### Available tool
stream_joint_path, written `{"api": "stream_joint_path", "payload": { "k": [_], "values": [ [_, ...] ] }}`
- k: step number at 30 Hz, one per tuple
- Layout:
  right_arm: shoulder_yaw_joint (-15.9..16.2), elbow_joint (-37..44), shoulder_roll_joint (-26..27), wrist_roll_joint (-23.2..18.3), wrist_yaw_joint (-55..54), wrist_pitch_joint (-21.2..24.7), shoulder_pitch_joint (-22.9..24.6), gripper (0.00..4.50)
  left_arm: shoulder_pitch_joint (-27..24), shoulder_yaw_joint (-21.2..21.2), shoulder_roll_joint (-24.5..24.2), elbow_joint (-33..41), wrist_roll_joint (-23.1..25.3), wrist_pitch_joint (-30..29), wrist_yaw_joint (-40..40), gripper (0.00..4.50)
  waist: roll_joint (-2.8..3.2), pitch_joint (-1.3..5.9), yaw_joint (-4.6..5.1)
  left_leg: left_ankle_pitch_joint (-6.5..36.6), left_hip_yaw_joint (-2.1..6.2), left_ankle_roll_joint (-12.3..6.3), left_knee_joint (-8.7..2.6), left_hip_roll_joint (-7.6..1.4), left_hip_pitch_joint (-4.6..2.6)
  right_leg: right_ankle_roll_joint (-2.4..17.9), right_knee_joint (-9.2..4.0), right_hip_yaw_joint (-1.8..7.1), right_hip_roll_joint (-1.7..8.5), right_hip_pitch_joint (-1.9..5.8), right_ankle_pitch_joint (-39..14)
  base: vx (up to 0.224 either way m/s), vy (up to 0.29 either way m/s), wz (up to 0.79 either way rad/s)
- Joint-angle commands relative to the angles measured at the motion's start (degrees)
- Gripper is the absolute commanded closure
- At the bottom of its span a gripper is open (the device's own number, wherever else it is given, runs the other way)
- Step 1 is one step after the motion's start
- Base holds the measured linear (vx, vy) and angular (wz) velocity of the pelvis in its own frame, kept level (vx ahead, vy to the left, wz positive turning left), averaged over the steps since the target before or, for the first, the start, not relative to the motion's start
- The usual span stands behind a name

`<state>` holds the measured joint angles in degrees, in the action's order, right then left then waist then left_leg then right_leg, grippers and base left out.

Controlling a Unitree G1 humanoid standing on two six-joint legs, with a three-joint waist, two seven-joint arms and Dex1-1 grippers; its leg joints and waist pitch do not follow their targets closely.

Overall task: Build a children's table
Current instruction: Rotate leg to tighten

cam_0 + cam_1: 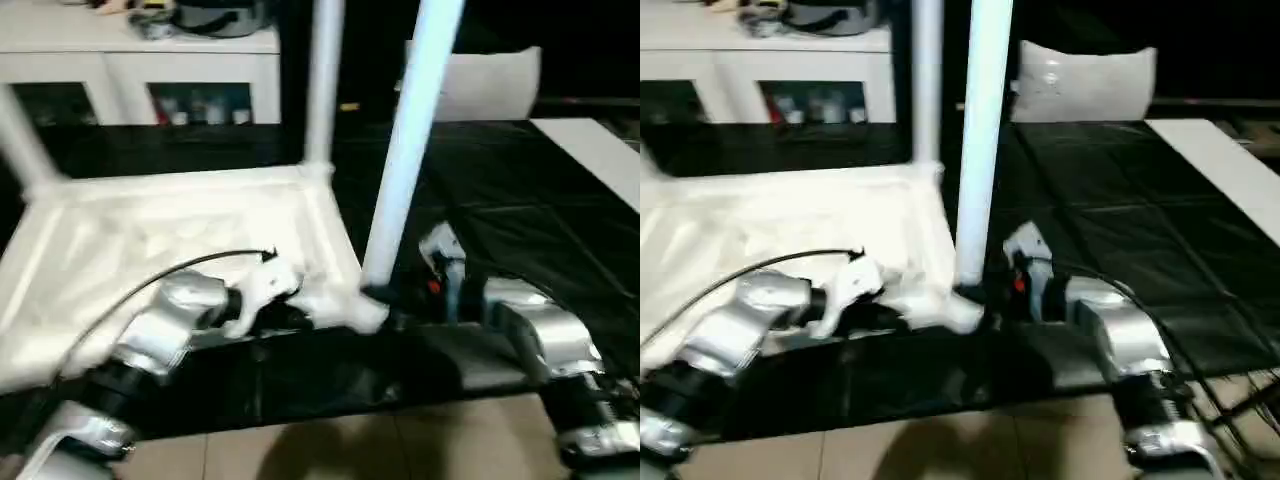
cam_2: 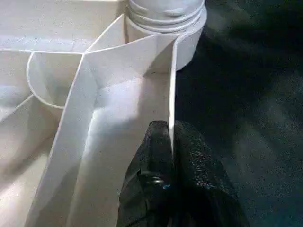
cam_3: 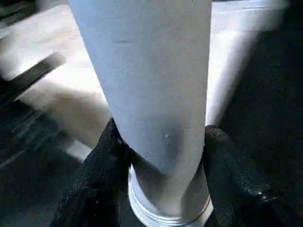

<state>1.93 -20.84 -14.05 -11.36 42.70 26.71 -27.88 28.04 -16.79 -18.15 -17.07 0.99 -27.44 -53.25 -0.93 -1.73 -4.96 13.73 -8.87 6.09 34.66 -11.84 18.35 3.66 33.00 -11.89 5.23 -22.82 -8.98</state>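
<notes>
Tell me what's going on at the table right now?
The robot is fitting legs to the upturned white tabletop on the black mat. The left gripper is shut on the top's thin side wall, steadying it. The right gripper has its fingers around the base of a leg standing in the near corner socket. Two more legs already stand at far corners.

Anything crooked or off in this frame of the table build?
Yes: the near-corner leg, held low by the right gripper, leans away from the far leg, which stands straight in the upturned tabletop. It looks not yet seated squarely. The left gripper pinches the tabletop's rim.
</notes>
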Motion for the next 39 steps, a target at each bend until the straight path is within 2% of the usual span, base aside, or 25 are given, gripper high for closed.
{"api": "stream_joint_path", "payload": {
  "k": [1,2,3,4,5,6,7,9,10,12,15,16,19,24,27,31,32,35,37,39],
  "values": [
    [-2.0,-3.9,2.2,2.7,-11.8,-1.3,-1.6,2.56,2.2,0.9,3.8,2.4,-1.5,-1.6,4.1,4.50,-0.14,3.32,-0.07,5.8,0.23,-1.06,-3.57,-0.94,1.29,-4.3,-6.04,3.25,4.36,4.04,-25.8,0.000,0.000,0.00],
    [-2.9,-4.9,3.2,2.5,-14.2,-2.3,-2.0,2.56,2.6,1.6,5.0,1.5,-1.3,-1.9,6.3,4.50,0.01,3.34,-0.09,5.5,0.16,-1.40,-3.53,-0.77,1.24,-4.2,-6.02,3.30,4.33,3.95,-25.6,0.000,0.000,0.00],
    [-3.6,-5.6,4.1,2.1,-15.7,-2.8,-2.4,2.56,3.0,2.2,6.1,0.8,-1.1,-2.0,8.3,4.50,-0.25,3.47,0.04,4.4,0.06,-2.21,-3.54,-0.74,1.35,-3.9,-5.86,3.50,4.18,3.91,-24.3,0.000,0.000,0.00],
    [-4.3,-6.0,4.8,1.6,-16.4,-3.1,-2.6,2.56,3.3,2.7,7.1,0.3,-0.9,-2.3,10.0,4.50,-0.14,3.55,-0.05,3.8,0.09,-2.51,-3.56,-0.78,1.36,-3.6,-5.59,3.56,4.20,3.99,-23.2,0.000,0.000,0.00],
    [-3.9,-5.9,5.2,1.6,-15.8,-4.0,-2.4,2.56,3.5,2.9,8.1,-0.1,-0.7,-1.9,11.5,4.50,-0.21,3.83,-0.22,1.9,0.22,-3.17,-3.59,-0.92,1.77,-3.1,-4.94,3.77,4.23,4.30,-20.5,0.000,0.000,0.00],
    [-3.7,-5.8,5.3,1.8,-15.6,-4.4,-2.3,2.03,3.5,2.9,8.4,-0.1,-0.7,-1.8,11.8,4.50,-0.17,4.00,-0.58,-0.4,0.37,-3.93,-3.55,-1.29,1.86,-2.1,-4.25,4.10,4.31,4.27,-16.9,0.000,0.000,0.00],
    [-3.6,-5.5,5.4,1.8,-15.4,-4.4,-2.2,1.89,3.5,2.9,8.5,0.0,-0.7,-1.8,11.9,4.50,-0.03,4.00,-0.72,-2.6,0.49,-4.61,-3.48,-1.68,1.86,-0.6,-3.56,4.39,4.29,4.06,-13.2,0.000,0.000,0.00],
    [-4.1,-4.3,6.2,0.9,-15.0,-3.4,-1.9,1.83,3.4,2.7,8.7,0.8,-0.5,-2.3,11.9,4.50,-0.15,3.98,-0.69,-4.0,0.52,-5.20,-3.41,-1.86,1.92,0.8,-3.01,4.60,4.38,4.04,-10.7,0.000,0.000,0.00],
    [-3.9,-3.0,6.4,0.9,-14.8,-3.0,-1.5,1.54,3.0,2.5,8.5,1.9,-0.4,-2.9,12.0,4.50,0.02,4.02,-0.80,-5.2,0.46,-5.77,-3.32,-2.02,1.82,2.7,-2.58,4.82,4.65,4.01,-8.7,0.000,0.000,0.00],
    [-3.4,-2.8,6.1,1.0,-14.9,-3.7,-1.2,1.47,2.7,2.2,8.3,2.3,-0.3,-3.1,12.2,4.50,0.00,3.91,-0.85,-5.2,0.36,-5.93,-3.40,-2.04,1.74,3.5,-2.50,4.87,4.67,4.05,-8.7,0.000,0.000,0.00],
    [-3.4,-2.6,4.7,0.0,-13.0,-4.4,-0.8,1.42,2.1,1.7,7.3,2.2,-0.3,-1.2,11.2,4.50,0.12,3.73,-0.91,-3.2,0.11,-5.75,-3.51,-1.83,1.65,3.3,-3.06,4.91,4.76,4.07,-11.3,0.000,0.000,0.00],
    [-3.4,-2.6,4.7,0.0,-13.0,-4.4,-0.8,1.28,2.1,1.7,7.3,2.2,-0.3,-1.2,11.2,4.50,0.05,3.65,-0.89,-2.2,0.09,-5.45,-3.58,-1.81,1.70,2.5,-3.30,4.87,4.66,4.13,-12.9,0.000,0.000,0.00],
    [-2.9,-1.5,0.7,-0.5,-6.6,-4.6,0.0,1.00,1.0,0.3,4.5,1.8,-0.6,2.5,6.7,4.50,0.07,3.58,-0.97,-1.7,0.10,-5.49,-3.58,-1.70,1.69,1.5,-3.41,4.87,4.58,4.16,-13.5,0.000,0.000,0.00],
    [-1.8,-1.2,-3.0,-1.0,0.3,-5.8,0.4,0.62,0.8,-1.2,1.6,0.8,-0.2,6.0,2.3,4.50,0.03,3.62,-1.15,-1.2,0.05,-5.91,-3.48,-1.60,1.74,1.0,-3.53,4.81,4.44,4.20,-14.2,0.000,0.000,0.00],
    [0.5,-0.4,-8.0,-2.2,10.8,-7.6,1.3,0.32,0.5,-4.1,-2.7,0.1,0.0,12.5,-5.5,4.50,0.03,3.55,-1.65,-0.5,0.02,-6.57,-3.48,-1.64,1.57,0.8,-3.73,4.77,4.40,3.98,-14.9,0.000,0.000,0.00],
    [2.8,-0.3,-11.2,-2.1,18.5,-9.6,1.9,0.32,0.4,-6.5,-5.8,0.0,0.6,15.8,-10.9,4.50,0.23,3.49,-2.43,0.2,0.01,-6.10,-3.58,-2.15,1.21,1.9,-3.51,4.87,4.50,3.72,-15.0,0.000,0.000,0.00],
    [3.5,-0.3,-11.9,-2.2,20.6,-9.8,2.1,0.63,0.5,-7.0,-6.4,-0.3,0.9,16.9,-11.9,4.50,0.17,3.50,-2.52,0.1,0.03,-5.96,-3.59,-2.23,1.20,2.2,-3.39,4.89,4.53,3.72,-14.8,0.000,0.000,0.00],
    [6.1,-0.7,-14.4,-2.1,27.8,-10.9,2.4,0.64,0.5,-8.7,-8.8,-0.3,1.0,20.2,-16.7,4.50,0.15,3.55,-3.25,-0.1,0.01,-5.82,-3.56,-2.45,1.11,2.8,-3.17,5.05,4.66,3.69,-14.1,0.000,0.000,0.00],
    [7.2,-0.5,-15.2,-2.3,30.4,-11.1,2.5,0.95,0.5,-9.1,-9.7,0.1,0.5,21.1,-19.0,4.50,0.09,3.53,-3.55,0.2,-0.05,-5.82,-3.56,-2.37,1.25,2.9,-3.14,5.02,4.70,3.82,-14.2,0.000,0.000,0.00],
    [8.0,-0.2,-15.7,-2.5,32.0,-11.1,2.7,1.05,0.4,-9.4,-10.3,0.5,0.1,21.3,-20.7,4.50,-0.14,3.52,-3.66,0.3,-0.12,-5.56,-3.56,-2.24,1.34,2.4,-3.25,5.03,4.68,3.91,-15.0,0.000,0.000,0.00]
  ]
}}
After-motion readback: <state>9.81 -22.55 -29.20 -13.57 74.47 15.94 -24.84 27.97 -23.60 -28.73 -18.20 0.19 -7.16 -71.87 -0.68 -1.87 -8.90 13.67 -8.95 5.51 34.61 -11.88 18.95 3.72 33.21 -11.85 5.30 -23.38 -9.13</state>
